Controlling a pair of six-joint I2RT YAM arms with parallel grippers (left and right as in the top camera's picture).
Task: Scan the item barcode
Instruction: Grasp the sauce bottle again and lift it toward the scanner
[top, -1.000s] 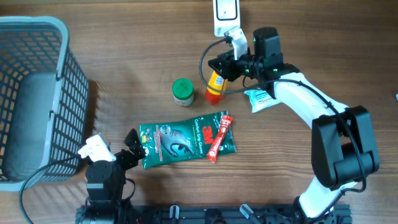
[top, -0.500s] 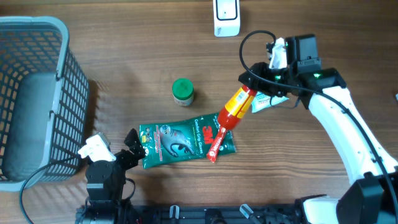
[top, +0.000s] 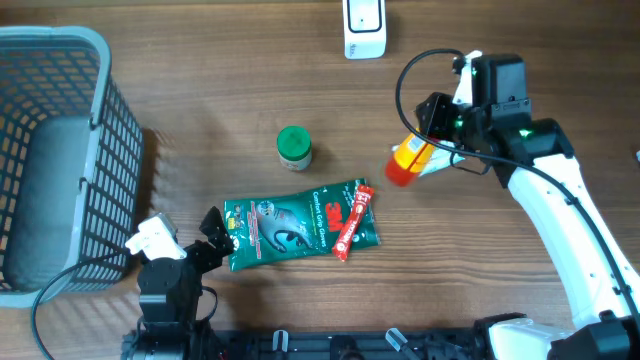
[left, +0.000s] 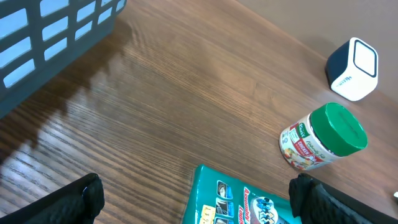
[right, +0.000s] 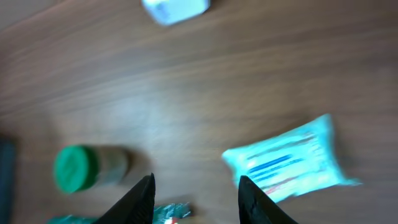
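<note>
Bottle (top: 407, 163), yellow with a red cap, pinched in the right gripper (top: 424, 148) over the table (top: 200, 80), tilted, cap toward the lower left. Well below and right of the scanner (top: 362, 25) at the far edge, right of the jar (top: 294, 146), up and right of the pouch (top: 300, 225) and the red sachet (top: 353, 222) lying on the pouch's right end.

From overhead: right arm stretched from the near right corner up across the table, white forearm slanting toward the far side, wrist turned left, jaws partly closed on the bottle's yellow body. Black cable (top: 405, 75) looped above the wrist. Left arm folded low at the near edge, left gripper (top: 217, 230) pointing toward the far side, jaws spread wide, tips just beside the pouch's left end. Basket (top: 100, 120) at the far left.

From the left wrist: two dark fingertips (left: 87, 196) at the bottom corners, far apart, with only the pouch's teal corner and bare wood between them. Green-lidded jar further off, scanner beyond it, basket wall at upper left.

From the right wrist: blurred. Two dark fingertips (right: 142, 199) at the bottom edge with a gap between them, the grip on the bottle itself out of frame. On the table below: white-and-teal packet (right: 289, 165) at right, jar at left, scanner at the top edge.
</note>
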